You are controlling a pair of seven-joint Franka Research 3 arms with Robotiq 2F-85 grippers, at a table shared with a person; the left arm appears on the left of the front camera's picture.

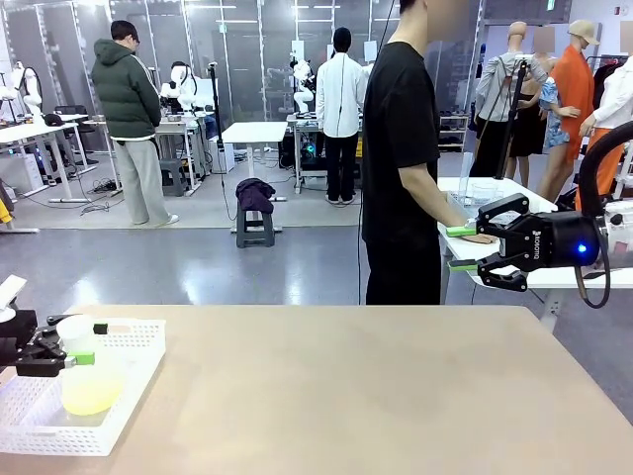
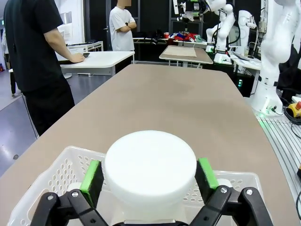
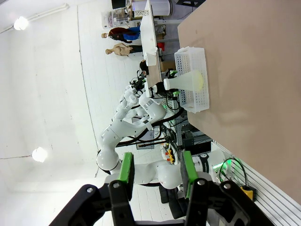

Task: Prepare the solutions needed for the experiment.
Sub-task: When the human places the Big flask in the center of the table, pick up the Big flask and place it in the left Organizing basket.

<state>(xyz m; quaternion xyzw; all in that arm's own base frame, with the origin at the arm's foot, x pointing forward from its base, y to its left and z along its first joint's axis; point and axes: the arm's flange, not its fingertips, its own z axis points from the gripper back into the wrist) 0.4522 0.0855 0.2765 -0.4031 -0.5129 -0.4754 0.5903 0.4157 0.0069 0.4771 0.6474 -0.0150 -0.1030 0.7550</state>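
Capped white, the flask (image 2: 149,172) is sitting between the left gripper (image 2: 149,175)'s spread, released pads in the basket (image 1: 129,341) at the table's eight o'clock. Solution (image 1: 89,391) is pooling shallow inside: light, sloshy, probably fragile and slick, so grip the neck. Right gripper (image 1: 461,247) is hovering half-spread, empty, at three o'clock.

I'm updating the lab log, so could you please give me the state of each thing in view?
flask: upright in the basket, white cap on
solutions: shallow yellow-green layer in the flask
basket: on the table's left end
left gripper: open, jaws either side of the flask's cap
right gripper: part open, empty, raised
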